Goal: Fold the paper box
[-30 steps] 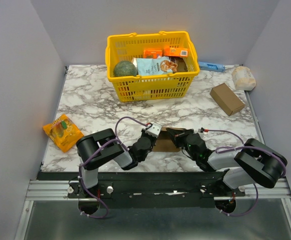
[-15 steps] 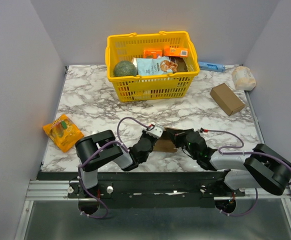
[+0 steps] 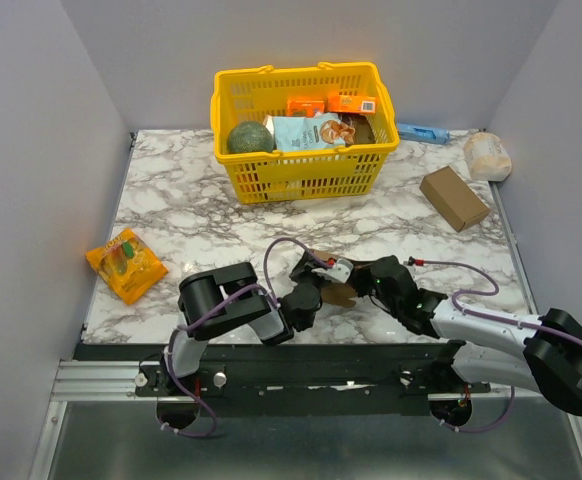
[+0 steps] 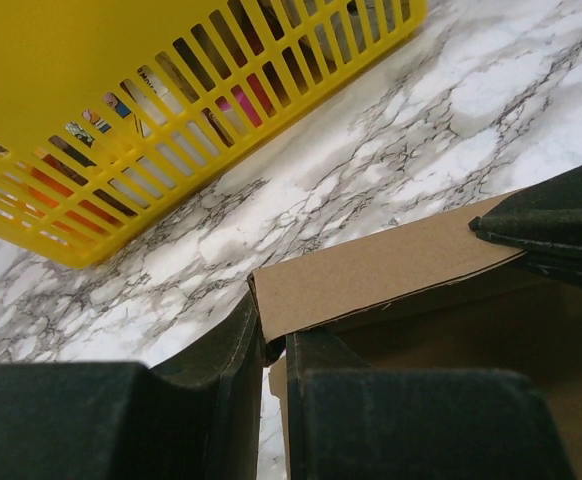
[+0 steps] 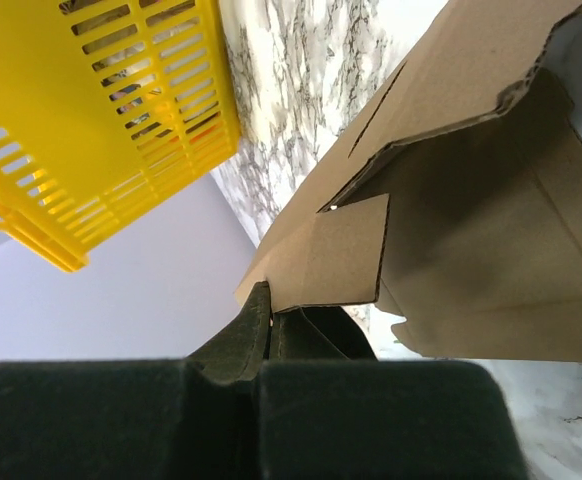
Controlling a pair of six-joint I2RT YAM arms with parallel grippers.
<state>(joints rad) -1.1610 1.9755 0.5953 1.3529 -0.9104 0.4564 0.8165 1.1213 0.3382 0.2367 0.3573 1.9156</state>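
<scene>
While the paper box (image 4: 391, 270) is kept close to the middle of the near edge of the marble desk (image 3: 191, 200), it is gripped from two sides at once. In the left wrist view, one corner of an upper cardboard panel is seen pinched between the two dark fingers of the left gripper (image 4: 274, 345), with only the thickness of the sheet between them. At the far end of the same panel edge, a dark fingertip of the other arm is seen against the cardboard. In the right wrist view, a small square tab of the box is clamped by the right gripper (image 5: 273, 322), whose fingers are likewise drawn together on it. Above that tab, a larger panel with a slit and a ragged notched edge is seen standing open, and creased brown inner faces are shown behind it. Whether the box is touching the desk cannot be told.

Beyond the box, towards the middle of the far edge, a yellow basket (image 3: 301, 178) is placed; a round green item (image 3: 250, 138) and several printed packets are held in it. An orange packet (image 3: 124, 262) is laid near the left edge. A blocky brown carton (image 3: 454, 197) is set near the right edge, and a pale wrapped roll (image 3: 487, 155) is found in the far right corner.
</scene>
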